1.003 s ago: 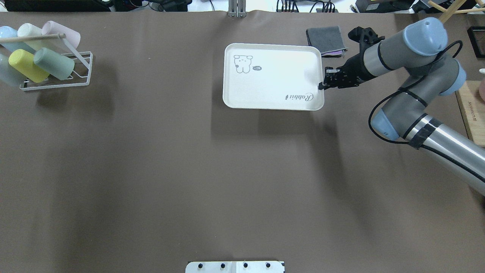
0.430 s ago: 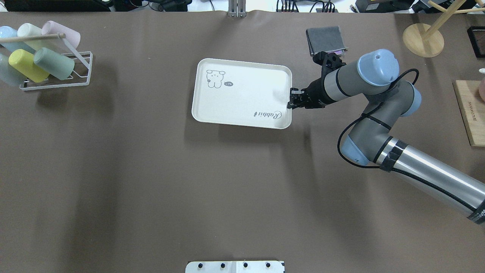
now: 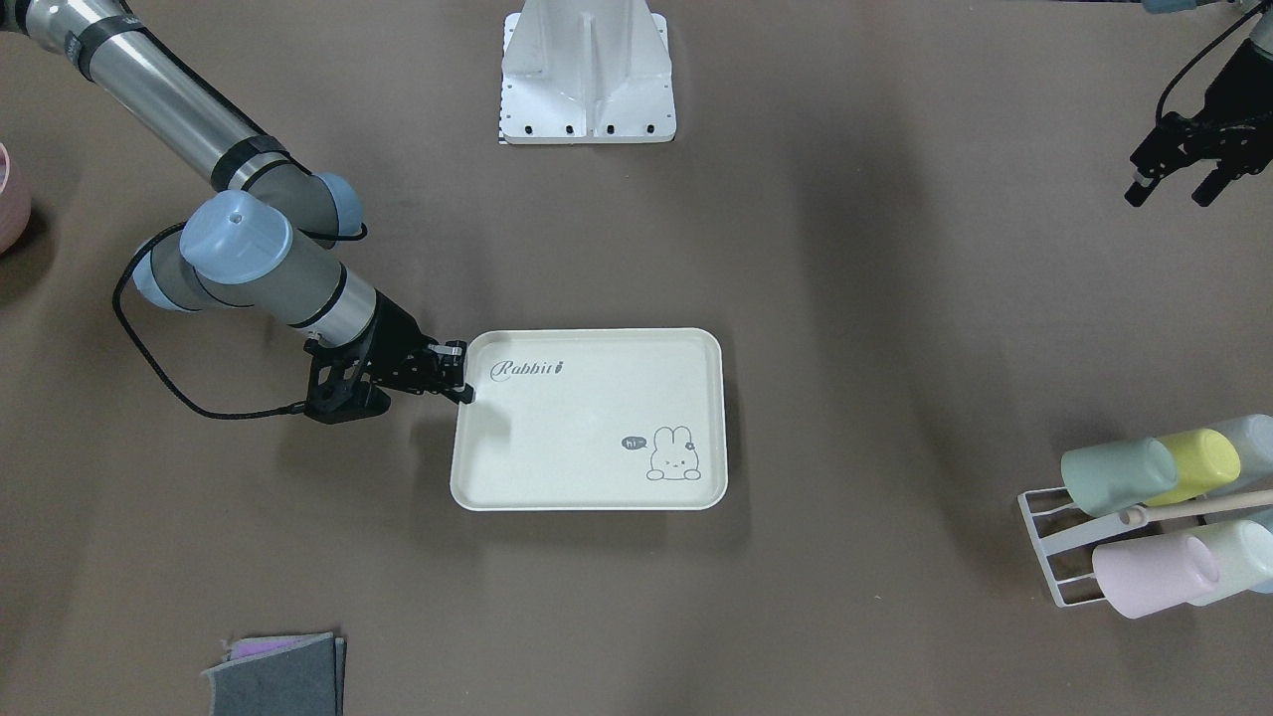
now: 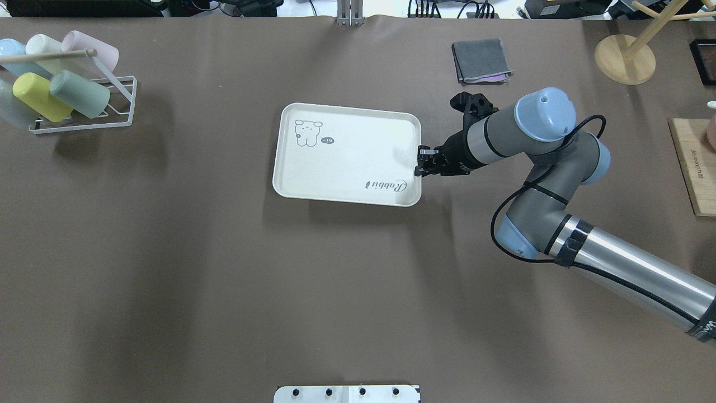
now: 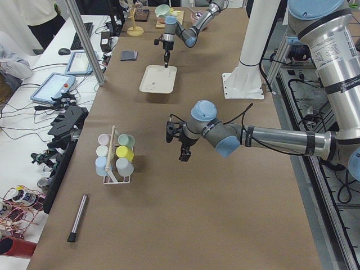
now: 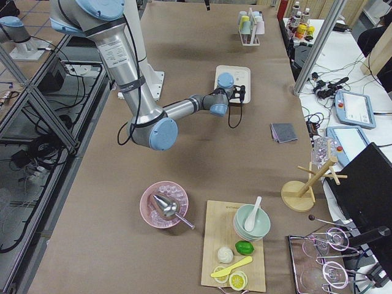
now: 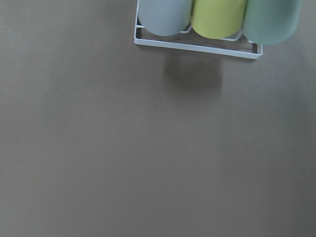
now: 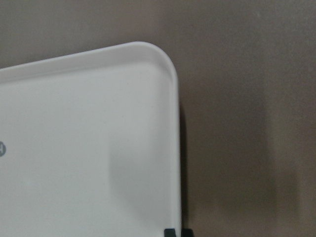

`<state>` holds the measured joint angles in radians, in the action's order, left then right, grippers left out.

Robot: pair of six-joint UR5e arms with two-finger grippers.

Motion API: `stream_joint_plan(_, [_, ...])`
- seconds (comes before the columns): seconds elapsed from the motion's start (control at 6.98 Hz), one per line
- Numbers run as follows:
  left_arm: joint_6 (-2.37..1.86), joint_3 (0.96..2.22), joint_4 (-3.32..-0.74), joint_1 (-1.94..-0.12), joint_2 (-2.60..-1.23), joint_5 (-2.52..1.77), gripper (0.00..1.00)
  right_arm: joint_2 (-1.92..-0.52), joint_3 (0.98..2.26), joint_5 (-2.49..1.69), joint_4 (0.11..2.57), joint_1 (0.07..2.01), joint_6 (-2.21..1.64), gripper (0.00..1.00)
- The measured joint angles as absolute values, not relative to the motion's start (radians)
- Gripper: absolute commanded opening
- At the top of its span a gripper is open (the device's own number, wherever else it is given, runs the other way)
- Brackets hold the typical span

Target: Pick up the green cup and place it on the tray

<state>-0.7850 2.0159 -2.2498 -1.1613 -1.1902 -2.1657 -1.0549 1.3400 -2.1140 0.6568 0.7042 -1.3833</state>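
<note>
The green cup (image 4: 80, 93) lies on its side in a white wire rack (image 4: 120, 115) at the far left, beside a yellow cup (image 4: 39, 96). It also shows in the front-facing view (image 3: 1119, 476) and the left wrist view (image 7: 271, 19). The cream tray (image 4: 347, 154) with its bunny drawing sits mid-table and holds nothing. My right gripper (image 4: 419, 162) is shut on the tray's right rim near the "Rabbit" script. My left gripper (image 3: 1172, 192) is open and empty, in the air on the robot's side of the rack, well apart from the cups.
The rack also holds pink, pale mint and blue cups (image 4: 89, 50). A folded grey cloth (image 4: 482, 60) lies beyond the tray. A wooden stand (image 4: 623, 59) and a wooden board (image 4: 693, 168) are at the far right. The robot's base plate (image 4: 347, 393) is at the near edge.
My right gripper has moved the tray left and toward the robot, staying shut on its right rim. The cups and rack have not moved.
</note>
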Motion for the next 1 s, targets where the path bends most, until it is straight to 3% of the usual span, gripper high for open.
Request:
stream_joint_plan(0.57, [-0.619,2.033,-1.934,-1.123,-1.456,-2.156,0.98,-1.060,1.343,-2.120,0.667,0.690,-1.383,0.00])
stream_joint_plan(1.0, [-0.360,2.031,-1.873,-1.083,-1.509,-2.067,0.98,-1.054,1.346,-2.121,0.703,0.694,-1.376,0.00])
